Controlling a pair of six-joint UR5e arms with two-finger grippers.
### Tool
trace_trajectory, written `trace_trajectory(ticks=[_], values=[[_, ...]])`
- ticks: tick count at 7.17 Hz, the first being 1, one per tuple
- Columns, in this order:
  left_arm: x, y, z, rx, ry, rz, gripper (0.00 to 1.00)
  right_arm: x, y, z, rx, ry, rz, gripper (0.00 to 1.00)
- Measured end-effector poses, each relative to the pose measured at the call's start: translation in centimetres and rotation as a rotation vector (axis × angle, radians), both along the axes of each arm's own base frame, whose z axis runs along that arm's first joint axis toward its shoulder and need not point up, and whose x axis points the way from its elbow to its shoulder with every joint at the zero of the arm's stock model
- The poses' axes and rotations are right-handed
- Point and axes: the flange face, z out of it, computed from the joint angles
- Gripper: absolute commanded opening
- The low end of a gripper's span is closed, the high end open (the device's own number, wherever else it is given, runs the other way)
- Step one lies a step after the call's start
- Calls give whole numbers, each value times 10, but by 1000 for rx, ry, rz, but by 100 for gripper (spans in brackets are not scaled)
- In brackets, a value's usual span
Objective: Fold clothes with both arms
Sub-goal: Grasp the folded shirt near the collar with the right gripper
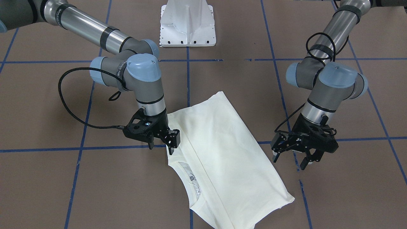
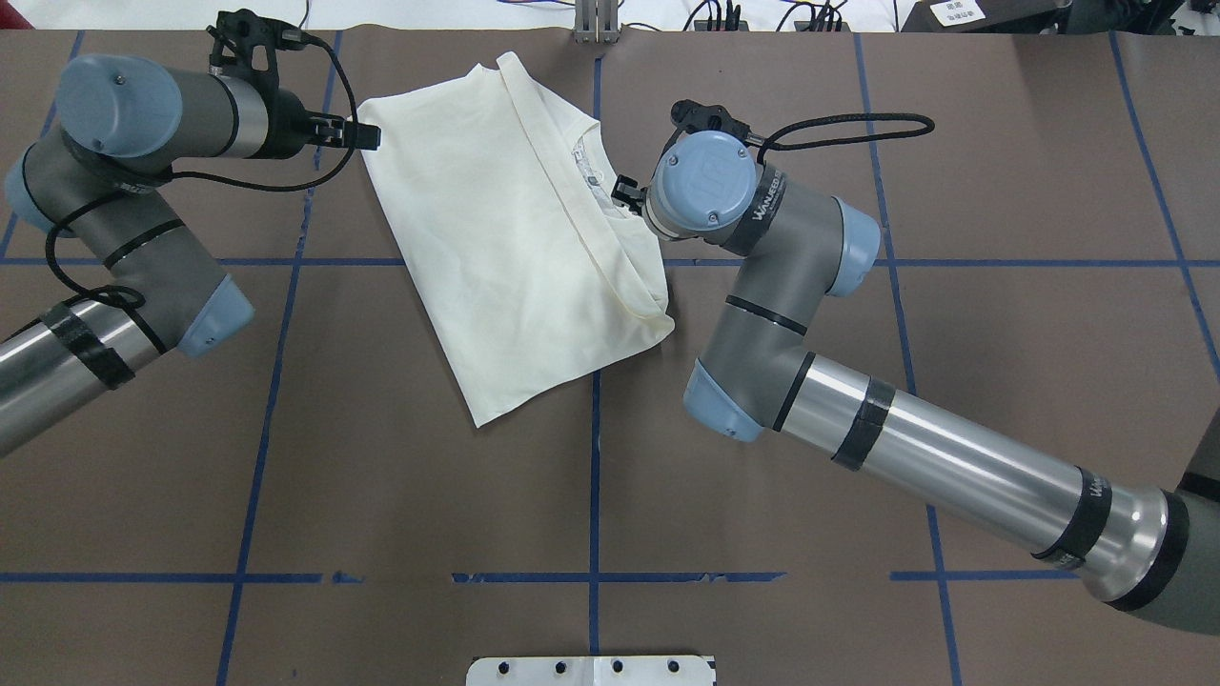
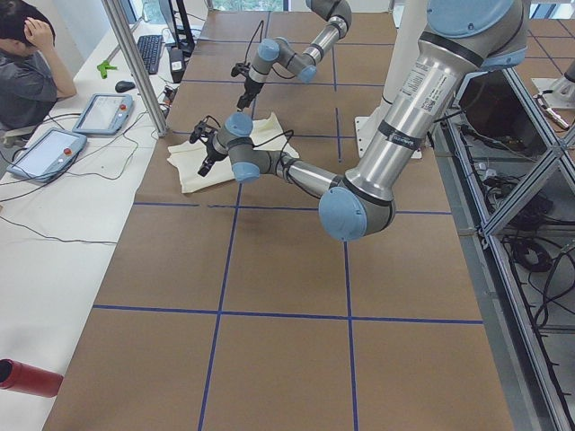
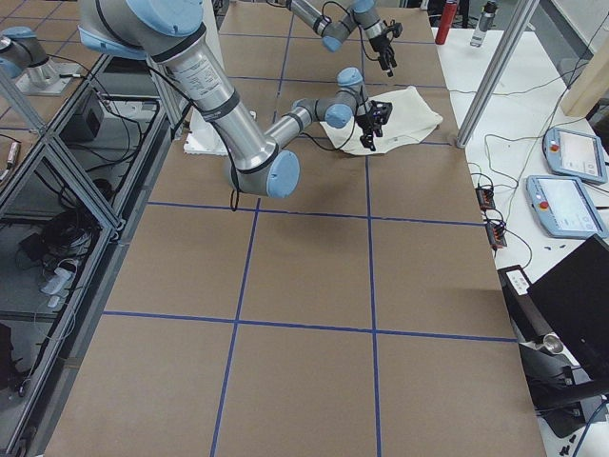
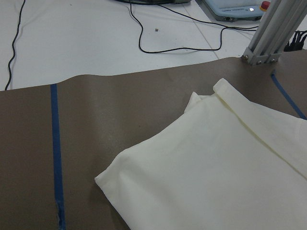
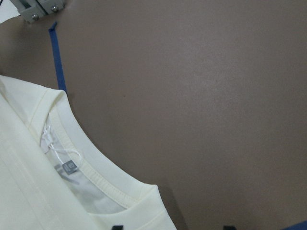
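The clothes are one cream-white shirt [image 1: 222,149] lying folded on the brown table, plain side up, with its ribbed collar [image 6: 91,167] and neck label showing at one edge. In the overhead view the shirt [image 2: 505,248] lies between both arms. My right gripper [image 1: 162,144] hovers open over the shirt's edge by the collar, and its two black fingertips show wide apart at the bottom of the right wrist view. My left gripper [image 1: 291,159] stands open and holds nothing, just off the shirt's corner [image 5: 103,179] on the opposite side.
The white pedestal base [image 1: 187,25] stands at the robot's side of the table. Blue tape lines [image 1: 187,79] cross the brown surface. An aluminium post [image 5: 268,33] and cables lie past the far edge. A seated person [image 3: 27,72] is beside tablets.
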Motion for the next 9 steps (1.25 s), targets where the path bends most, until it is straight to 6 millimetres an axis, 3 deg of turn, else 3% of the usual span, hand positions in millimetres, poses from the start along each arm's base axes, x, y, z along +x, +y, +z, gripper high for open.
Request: trace_trajectory(ticks=[3, 7, 9], values=[[2, 1, 1, -2, -1, 3, 100, -26, 15, 17, 17, 58, -17, 49], [4, 2, 3, -4, -3, 5, 100, -39, 23, 26, 29, 88, -24, 48], [4, 2, 3, -5, -4, 5, 100, -41, 25, 26, 36, 94, -25, 16]])
